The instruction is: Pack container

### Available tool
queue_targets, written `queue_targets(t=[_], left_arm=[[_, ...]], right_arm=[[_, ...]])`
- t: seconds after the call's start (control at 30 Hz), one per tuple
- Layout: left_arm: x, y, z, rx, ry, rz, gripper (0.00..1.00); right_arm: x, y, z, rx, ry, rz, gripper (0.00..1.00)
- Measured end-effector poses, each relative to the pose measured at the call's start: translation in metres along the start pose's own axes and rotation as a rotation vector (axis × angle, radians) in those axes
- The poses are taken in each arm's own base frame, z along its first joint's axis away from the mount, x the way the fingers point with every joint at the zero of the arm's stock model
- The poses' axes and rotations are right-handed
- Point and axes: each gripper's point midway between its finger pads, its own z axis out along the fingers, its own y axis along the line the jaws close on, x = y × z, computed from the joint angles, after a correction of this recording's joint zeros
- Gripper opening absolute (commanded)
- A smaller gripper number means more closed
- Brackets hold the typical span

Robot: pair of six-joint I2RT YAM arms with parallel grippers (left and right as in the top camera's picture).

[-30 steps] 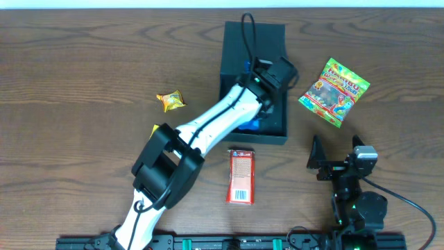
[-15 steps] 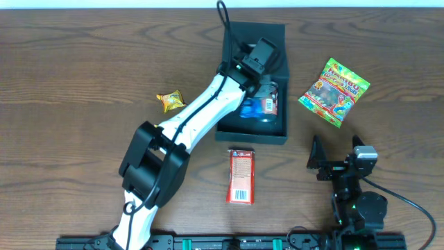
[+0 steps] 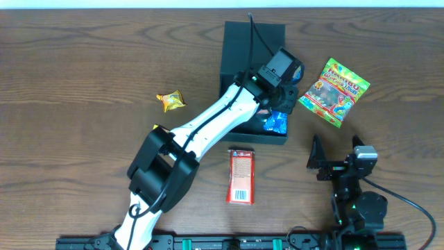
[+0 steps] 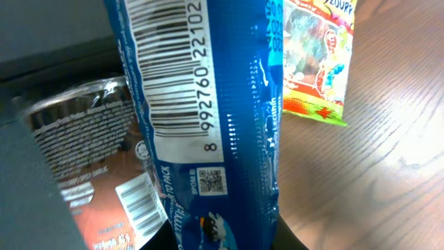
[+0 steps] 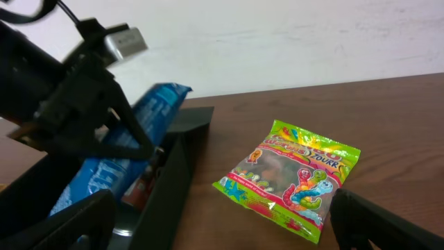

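The container (image 3: 239, 42) is a dark square box on the wooden table, seen as a dark wall (image 5: 170, 180) in the right wrist view. My left gripper (image 3: 277, 97) hangs over the middle of the box's right edge, shut on a long blue snack packet (image 4: 208, 104) that tilts into the box (image 5: 118, 163). Beside it inside the box lies a brown and silver packet (image 4: 83, 153). My right gripper (image 3: 338, 149) stands open near the front right of the table, nothing between its fingers (image 5: 62, 222). It faces a green gummy bag (image 5: 291, 177).
The gummy bag (image 3: 334, 90) lies right of the box. A red packet (image 3: 241, 175) lies in front of the box. A yellow wrapped candy (image 3: 170, 101) sits to the left. The left arm (image 3: 201, 132) crosses the box's front left.
The left gripper swung toward the box's back left half a second ago, then across to the middle of its right edge, carrying the blue packet. The right arm has not moved.
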Motion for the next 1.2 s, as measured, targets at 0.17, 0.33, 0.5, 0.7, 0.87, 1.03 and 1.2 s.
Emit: queue_targets(t=[0.17,0.33,0.5,0.7,0.87,1.03,1.2], left_arm=[[0.009,0.01,0.025,-0.015,0.03,-0.011,0.13],[0.012,0.02,0.031,-0.052,0.036,-0.039,0.12],[0.025,0.037,0.045,-0.119,0.074,-0.064,0.1],[0.026,0.041,0.047,-0.144,0.072,-0.09,0.09],[0.028,0.038,0.047,-0.128,0.08,-0.112,0.09],[0.032,0.035,0.047,-0.104,0.1,-0.162,0.09],[0.035,0.036,0.045,-0.068,0.132,-0.232,0.07]], right_arm=[[0.0,0.0,0.0,0.0,0.0,0.0,0.99],[0.0,0.0,0.0,0.0,0.0,0.0,0.99],[0.0,0.0,0.0,0.0,0.0,0.0,0.99],[0.0,0.0,0.0,0.0,0.0,0.0,0.99],[0.0,0.0,0.0,0.0,0.0,0.0,0.99],[0.0,0.0,0.0,0.0,0.0,0.0,0.99],[0.0,0.0,0.0,0.0,0.0,0.0,0.99]])
